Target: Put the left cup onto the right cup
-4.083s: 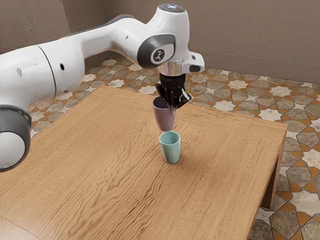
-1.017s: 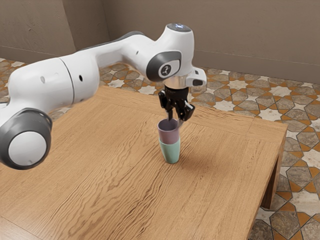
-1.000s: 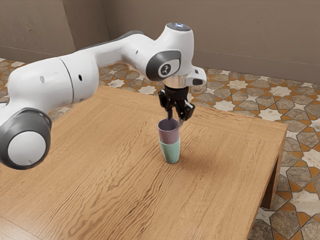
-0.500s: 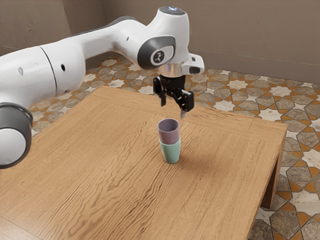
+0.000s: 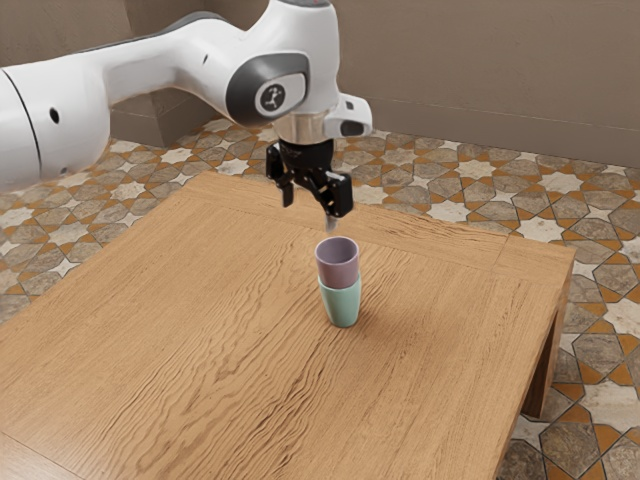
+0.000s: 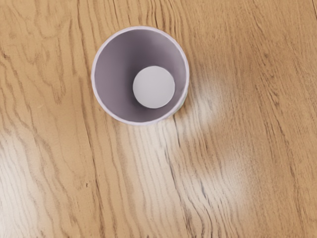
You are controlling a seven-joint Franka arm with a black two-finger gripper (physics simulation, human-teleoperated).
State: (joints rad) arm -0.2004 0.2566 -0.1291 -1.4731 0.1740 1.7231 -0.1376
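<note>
Fingers spread and empty, the gripper (image 5: 312, 204) is rising away from the purple cup (image 5: 337, 262), now sitting below it inside the teal cup (image 5: 341, 303); the stacking looks done.

Lilac cup (image 5: 337, 262), teal cup (image 5: 341, 304), wood-grain table (image 5: 200, 330); black gripper (image 5: 312, 205), white arm (image 5: 150, 65); star-patterned floor (image 5: 470, 195)

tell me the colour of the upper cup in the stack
The upper cup is pale purple, clearest in the exterior view.

Ext side-on; wrist top-down; share purple cup (image 5: 337, 260).
</note>
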